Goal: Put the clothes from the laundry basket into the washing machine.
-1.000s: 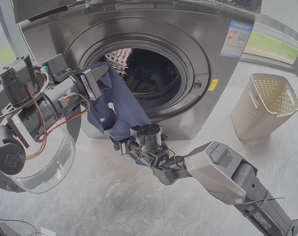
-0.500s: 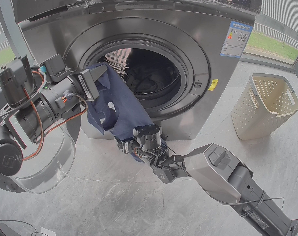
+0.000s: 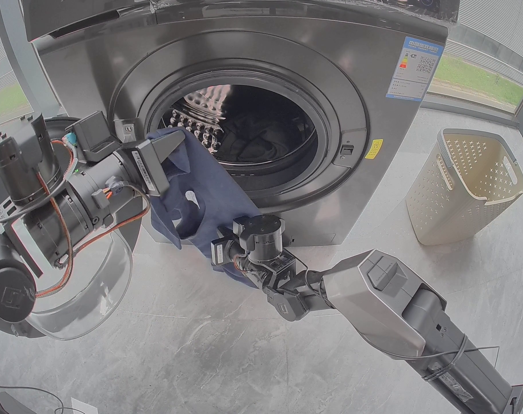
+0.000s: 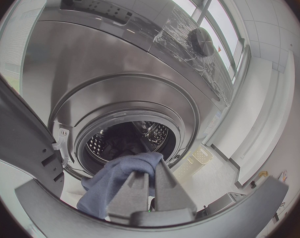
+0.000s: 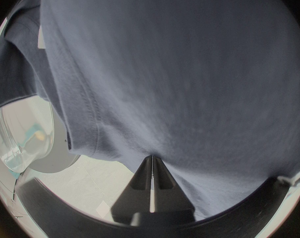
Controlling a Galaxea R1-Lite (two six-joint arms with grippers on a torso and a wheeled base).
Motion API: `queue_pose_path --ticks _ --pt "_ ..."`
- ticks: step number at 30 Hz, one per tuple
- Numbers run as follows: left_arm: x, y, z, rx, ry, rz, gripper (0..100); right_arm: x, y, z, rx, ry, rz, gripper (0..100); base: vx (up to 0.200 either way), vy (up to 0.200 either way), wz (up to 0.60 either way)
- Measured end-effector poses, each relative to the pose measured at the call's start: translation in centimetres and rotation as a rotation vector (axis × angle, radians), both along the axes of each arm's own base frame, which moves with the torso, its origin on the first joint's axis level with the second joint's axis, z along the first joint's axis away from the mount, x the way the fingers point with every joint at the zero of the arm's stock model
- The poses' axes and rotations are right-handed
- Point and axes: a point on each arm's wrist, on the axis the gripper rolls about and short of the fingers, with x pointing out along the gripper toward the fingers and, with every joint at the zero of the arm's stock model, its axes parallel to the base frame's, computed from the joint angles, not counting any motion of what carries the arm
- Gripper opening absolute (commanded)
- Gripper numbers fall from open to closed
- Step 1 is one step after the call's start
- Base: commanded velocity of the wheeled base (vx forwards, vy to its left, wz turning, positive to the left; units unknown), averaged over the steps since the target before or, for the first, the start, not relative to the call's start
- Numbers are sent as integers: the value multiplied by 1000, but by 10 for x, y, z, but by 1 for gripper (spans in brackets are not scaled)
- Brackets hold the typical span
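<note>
A navy blue shirt [image 3: 207,194] hangs stretched between my two grippers in front of the washing machine [image 3: 273,64], just left of and below its open drum [image 3: 256,130]. My left gripper [image 3: 175,140] is shut on the shirt's upper end beside the drum's left rim; its closed fingers [image 4: 150,182] pinch the shirt [image 4: 123,172]. My right gripper [image 3: 221,251] is shut on the shirt's lower hem, low in front of the machine. The shirt [image 5: 176,76] hangs behind the right gripper [image 5: 152,157]. Dark clothes lie inside the drum [image 4: 123,139].
The cream laundry basket [image 3: 466,185] stands on the floor right of the machine, and looks empty. The machine's clear door [image 3: 83,283] hangs open at the left, under my left arm. Grey tiled floor [image 3: 215,352] lies open in front.
The left gripper has drawn the shirt's top a little left and down, away from the drum opening. The right gripper has closed on the shirt.
</note>
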Motion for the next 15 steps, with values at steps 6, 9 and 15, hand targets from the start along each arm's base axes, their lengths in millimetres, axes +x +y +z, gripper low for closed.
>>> queue_pose_path --ticks 6,9,15 --pt "-1 1 1 -4 -3 0 0 -12 -8 -1 -20 23 3 0 0 0 0" --pt "-2 1 2 -6 -6 -2 0 -23 -17 -5 -48 53 5 100 0 0 0" --pt "-6 0 4 -10 -10 -11 0 -53 -31 16 -34 58 40 100 0 0 0"
